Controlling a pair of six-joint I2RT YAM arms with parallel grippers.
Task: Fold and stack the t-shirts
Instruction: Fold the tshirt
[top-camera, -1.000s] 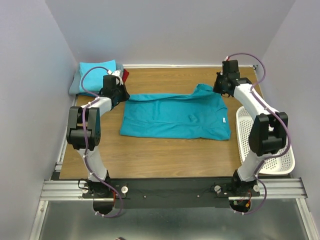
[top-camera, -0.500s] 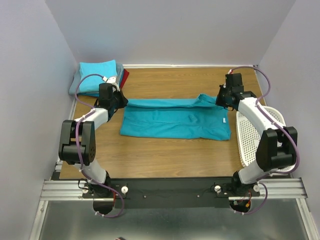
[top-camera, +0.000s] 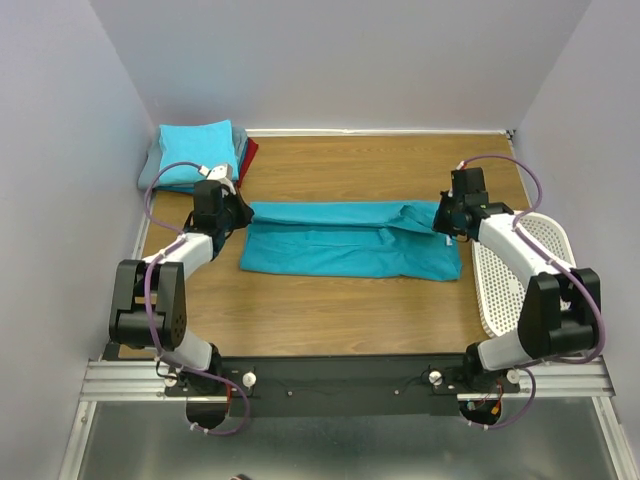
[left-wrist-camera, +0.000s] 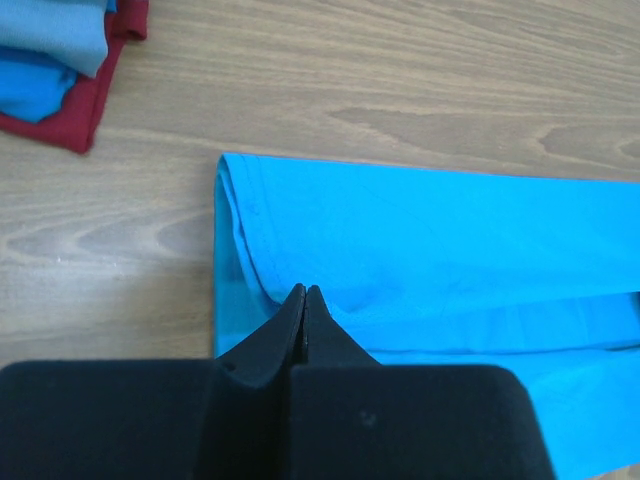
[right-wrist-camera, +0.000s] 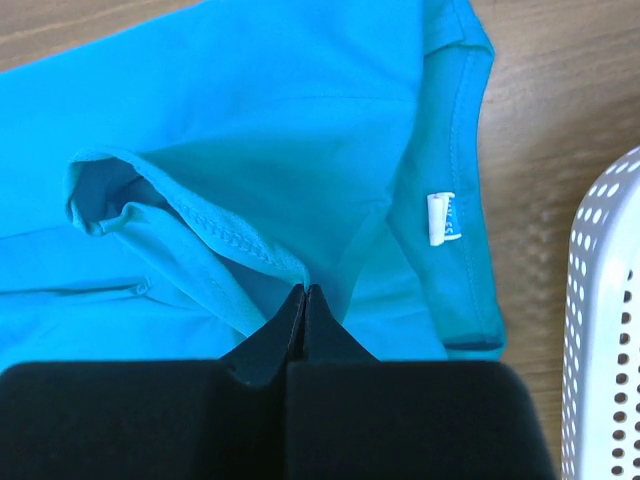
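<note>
Both arms have come toward the table's front edge, so the tee (top-camera: 350, 240) is folded narrower. The left gripper (left-wrist-camera: 304, 292) and right gripper (right-wrist-camera: 304, 290) are low, each clenched on its edge.

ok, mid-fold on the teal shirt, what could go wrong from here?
Each claw pinches only a thin bit of cloth: left claw, right claw. One may slip, dropping its side of the teal shirt.
The bunched fold by the right claw could land creased.
The white basket sits close beside the right arm; a bump seems possible.
</note>
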